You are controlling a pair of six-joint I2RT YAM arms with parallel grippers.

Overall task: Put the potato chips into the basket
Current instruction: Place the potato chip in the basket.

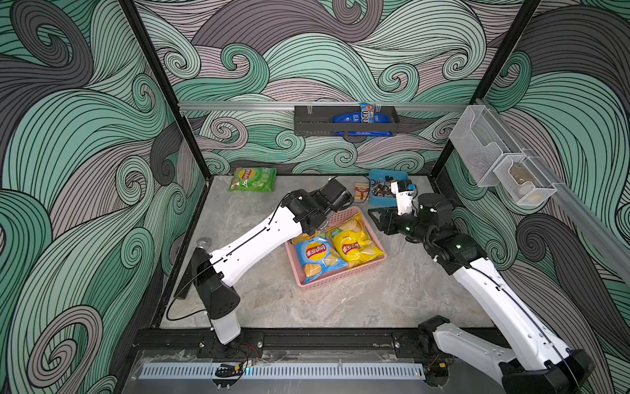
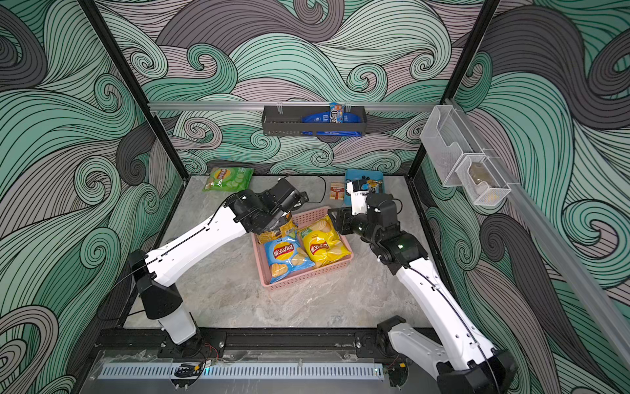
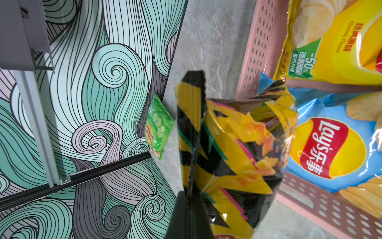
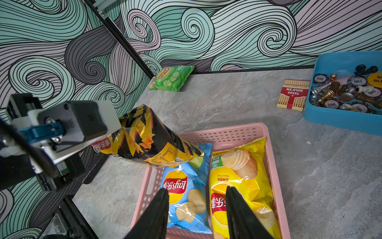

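The grey marbled desk (image 1: 341, 307) carries a pink basket (image 1: 341, 276) below the left jaws and just beside the right jaws. A green chip bag (image 1: 253, 179) lies well beyond the left jaws. A red card box (image 1: 361, 191) and a blue tray (image 4: 334, 122) lie beyond the right jaws.

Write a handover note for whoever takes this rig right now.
Left gripper: shut on the black-and-yellow bag, held over the basket edge, not released.
Right gripper: open, empty, by the basket.
Done: blue bag and yellow bag lie in the basket.
Left: drop the black-and-yellow bag in, then fetch the green bag from the table's far corner by the wall.
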